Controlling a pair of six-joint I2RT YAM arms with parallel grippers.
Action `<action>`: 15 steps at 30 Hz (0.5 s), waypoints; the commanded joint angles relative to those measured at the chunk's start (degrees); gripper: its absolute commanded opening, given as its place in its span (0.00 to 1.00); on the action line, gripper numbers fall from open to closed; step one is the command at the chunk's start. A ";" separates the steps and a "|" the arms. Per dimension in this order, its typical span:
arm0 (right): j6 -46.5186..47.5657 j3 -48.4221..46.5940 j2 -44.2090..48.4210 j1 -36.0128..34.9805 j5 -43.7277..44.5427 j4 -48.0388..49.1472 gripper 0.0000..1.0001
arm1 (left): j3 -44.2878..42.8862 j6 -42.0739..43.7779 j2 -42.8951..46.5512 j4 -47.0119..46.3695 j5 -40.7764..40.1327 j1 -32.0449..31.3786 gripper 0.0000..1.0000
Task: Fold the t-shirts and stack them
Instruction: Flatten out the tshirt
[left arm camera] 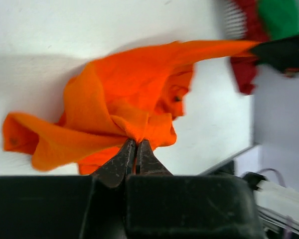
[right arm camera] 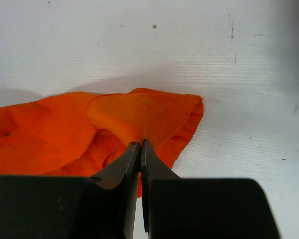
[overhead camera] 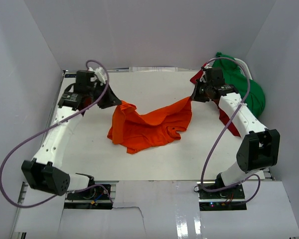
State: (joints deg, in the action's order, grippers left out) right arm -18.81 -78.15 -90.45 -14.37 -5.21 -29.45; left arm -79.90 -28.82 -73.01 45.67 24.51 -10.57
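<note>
The orange t-shirt (overhead camera: 150,126) hangs stretched between my two grippers over the middle of the white table (overhead camera: 159,84). My left gripper (overhead camera: 117,102) is shut on the shirt's left edge; the left wrist view shows the orange t-shirt (left arm camera: 124,107) bunched at that gripper (left arm camera: 137,142). My right gripper (overhead camera: 192,97) is shut on the right corner, and the right wrist view has orange t-shirt (right arm camera: 134,114) cloth pinched at the gripper (right arm camera: 140,143). The green t-shirt (overhead camera: 244,84) and the dark red t-shirt (overhead camera: 228,119) lie crumpled at the back right, partly under the right arm.
White walls enclose the table on three sides. The green t-shirt (left arm camera: 281,17) and dark red t-shirt (left arm camera: 246,72) show at the top right of the left wrist view. Cables loop off both arms.
</note>
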 commanded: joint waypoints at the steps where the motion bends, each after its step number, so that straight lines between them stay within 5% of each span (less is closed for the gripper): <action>1: 1.32 -3.24 5.81 0.13 4.41 -2.44 0.08 | -0.71 3.60 -5.38 11.70 -22.15 -8.65 0.00; 10: 2.81 8.08 20.04 -0.04 6.62 -8.51 0.08 | 4.31 0.53 -8.19 20.15 -43.91 -20.44 0.00; 15: 2.99 11.88 23.04 -0.13 6.88 -8.60 0.08 | 5.80 -2.03 -10.38 21.13 -45.17 -25.90 0.00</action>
State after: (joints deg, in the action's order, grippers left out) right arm -17.06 -67.66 -68.25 -14.39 0.45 -37.06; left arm -74.61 -28.97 -82.85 64.58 -15.46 -34.76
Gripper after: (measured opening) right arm 0.079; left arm 0.068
